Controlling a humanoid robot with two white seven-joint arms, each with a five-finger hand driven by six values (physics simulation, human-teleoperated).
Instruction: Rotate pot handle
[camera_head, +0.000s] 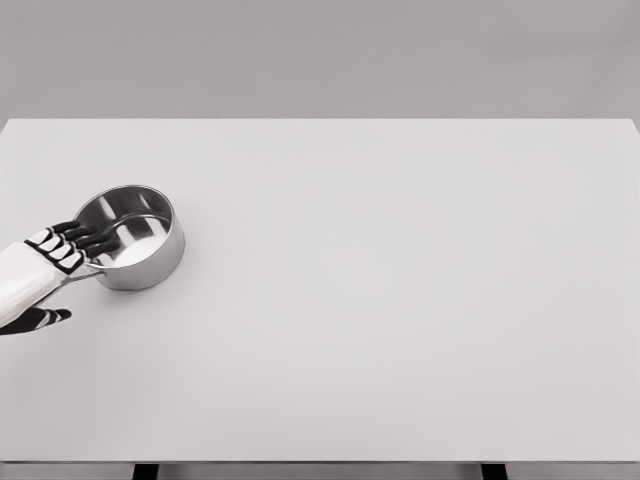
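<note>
My left hand (55, 262) at steel saucepan (128, 236), far left of white table (400, 300): fingers (88, 238) hooked over near rim, handle (80, 272) hidden beneath palm. Contact stage, I judge. Next: sweep handle round without tipping pan.

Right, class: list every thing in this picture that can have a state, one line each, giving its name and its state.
Shiny round steel pot: upright on the table, open-topped, no lid, looks empty.
Pot's handle: mostly hidden under the hand, pointing toward the lower left.
Left hand: over the pot's near-left rim, dark fingers reaching into its mouth; grasp unclear.
White table: flat, bearing the pot.
Right hand: not in view.
</note>
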